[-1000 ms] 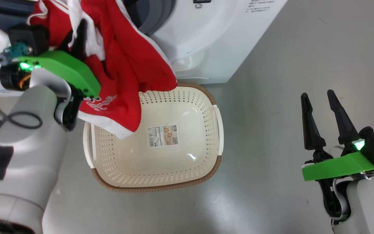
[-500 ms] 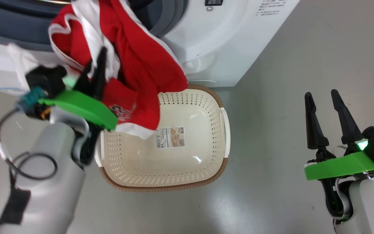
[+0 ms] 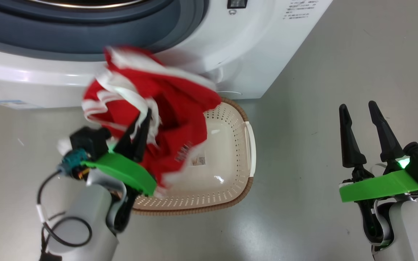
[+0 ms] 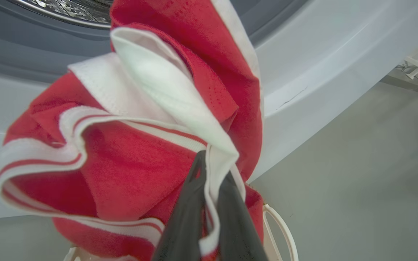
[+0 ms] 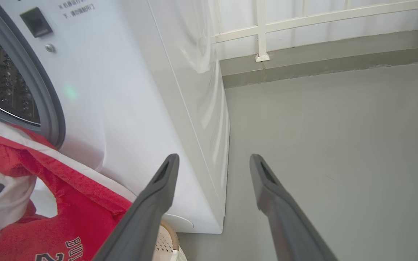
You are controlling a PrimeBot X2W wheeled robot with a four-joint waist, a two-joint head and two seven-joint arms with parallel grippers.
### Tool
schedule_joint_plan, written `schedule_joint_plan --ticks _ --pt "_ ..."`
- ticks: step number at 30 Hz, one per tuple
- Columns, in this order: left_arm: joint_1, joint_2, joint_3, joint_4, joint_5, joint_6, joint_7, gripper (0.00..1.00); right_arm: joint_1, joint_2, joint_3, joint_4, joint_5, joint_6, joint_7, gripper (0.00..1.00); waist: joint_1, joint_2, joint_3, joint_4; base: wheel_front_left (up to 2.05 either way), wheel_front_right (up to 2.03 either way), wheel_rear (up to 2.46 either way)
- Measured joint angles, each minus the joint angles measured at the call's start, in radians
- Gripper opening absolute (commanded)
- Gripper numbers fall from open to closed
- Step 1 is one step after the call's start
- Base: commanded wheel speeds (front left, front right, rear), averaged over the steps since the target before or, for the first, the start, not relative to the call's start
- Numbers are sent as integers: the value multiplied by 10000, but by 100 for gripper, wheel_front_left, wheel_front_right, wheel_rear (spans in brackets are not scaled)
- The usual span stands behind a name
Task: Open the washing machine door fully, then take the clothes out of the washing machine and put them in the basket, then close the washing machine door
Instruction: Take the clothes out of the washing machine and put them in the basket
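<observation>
Down from the drum mouth has come the left gripper (image 3: 144, 119), pinched tight on a white hem of the clothes (image 3: 180, 98), which now hang over the left half of the basket (image 3: 247, 145) and cover most of its sticker (image 3: 199, 160). Dark outlined "BU" and part of a numeral show on the red cloth in the right wrist view. Behind stands the washing machine (image 3: 238, 47), its print too small to read. Well to the right, the right gripper (image 3: 357, 106) hovers spread wide.
</observation>
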Motion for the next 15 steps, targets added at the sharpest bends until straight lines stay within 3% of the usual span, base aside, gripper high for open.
schedule_joint_plan --ticks 15 --pt "256 -86 -792 1774 -8 0 2 0 -4 0 119 -35 0 0 0 100 0 0 334 -224 0 0 0"
